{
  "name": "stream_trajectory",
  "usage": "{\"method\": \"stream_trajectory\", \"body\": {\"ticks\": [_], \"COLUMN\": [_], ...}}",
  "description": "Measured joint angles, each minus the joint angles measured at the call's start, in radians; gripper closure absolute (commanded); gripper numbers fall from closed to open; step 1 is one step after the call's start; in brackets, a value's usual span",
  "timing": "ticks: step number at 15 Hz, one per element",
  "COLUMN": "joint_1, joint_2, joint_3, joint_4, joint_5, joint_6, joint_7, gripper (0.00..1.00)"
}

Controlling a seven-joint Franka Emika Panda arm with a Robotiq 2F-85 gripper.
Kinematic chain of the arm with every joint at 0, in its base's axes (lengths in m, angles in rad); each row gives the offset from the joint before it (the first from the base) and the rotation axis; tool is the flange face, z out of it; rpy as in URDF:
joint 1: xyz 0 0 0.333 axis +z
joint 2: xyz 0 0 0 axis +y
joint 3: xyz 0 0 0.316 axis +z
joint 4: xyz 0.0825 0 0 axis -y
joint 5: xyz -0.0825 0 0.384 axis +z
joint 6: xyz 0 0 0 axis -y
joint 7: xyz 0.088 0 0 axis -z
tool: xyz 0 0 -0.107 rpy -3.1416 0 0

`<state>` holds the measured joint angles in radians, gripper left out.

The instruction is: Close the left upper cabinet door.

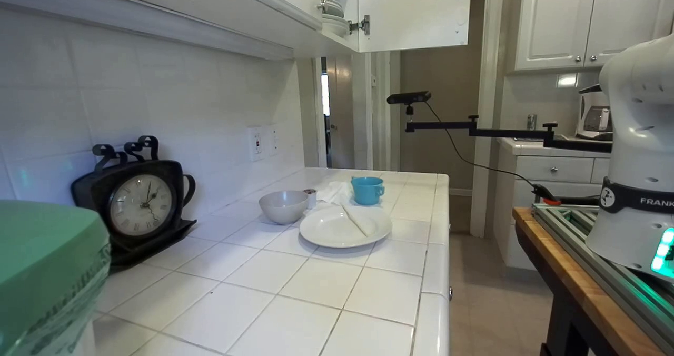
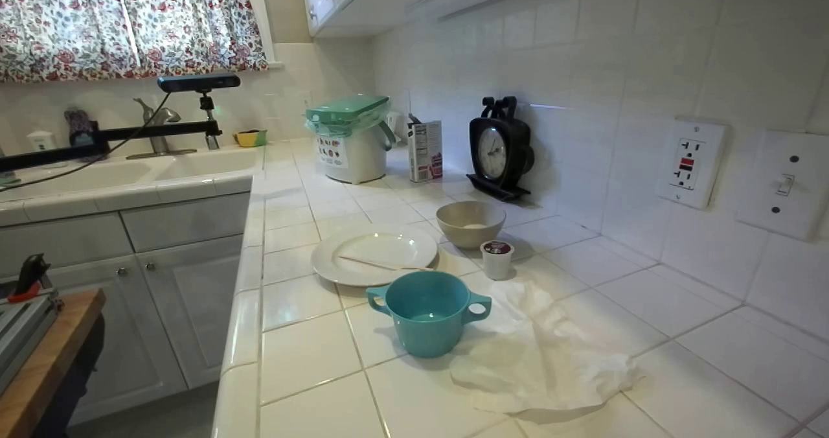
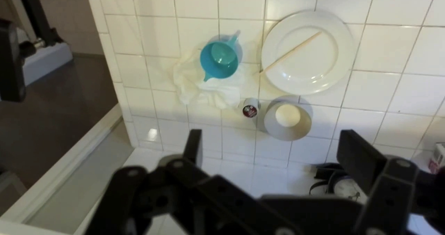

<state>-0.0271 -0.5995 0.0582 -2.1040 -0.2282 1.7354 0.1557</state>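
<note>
One upper cabinet door stands swung out, just right of the stacked plates. The gripper is spread, holding nothing, and looks to hang on the door's near side. I'd round the free right edge first, then press the far face gently toward the near left.

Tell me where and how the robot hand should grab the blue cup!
I'd probably pinch the blue cup at its rim, midway between the handles, coming from above with the gripper astride it. The cup stands upright, mouth upward, its handles jutting from opposite sides.
</note>
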Motion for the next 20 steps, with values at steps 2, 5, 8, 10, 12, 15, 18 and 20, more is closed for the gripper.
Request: {"method": "stream_trajectory", "body": {"ticks": [2, 5, 8, 10, 12, 15, 18, 20], "joint_1": [0.003, 0.003, 0.004, 0.007, 0.013, 0.013, 0.013, 0.013], "joint_2": [-0.001, -0.01, -0.022, -0.032, -0.044, -0.044, -0.044, -0.044], "joint_3": [0.0, 0.0, 0.0, 0.0, 0.0, 0.001, 0.001, 0.001], "joint_4": [-0.021, -0.073, -0.137, -0.188, -0.242, -0.249, -0.248, -0.248], "joint_5": [0.029, 0.055, 0.069, 0.082, 0.102, 0.102, 0.102, 0.102], "joint_6": [-0.023, -0.021, -0.003, 0.037, 0.093, 0.1, 0.1, 0.1], "joint_7": [0.002, 0.005, 0.005, 0.005, 0.005, 0.005, 0.005, 0.005], "gripper": [0.0, 0.0, 0.0, 0.0, 0.0, 0.0, 0.0, 0.0]}}
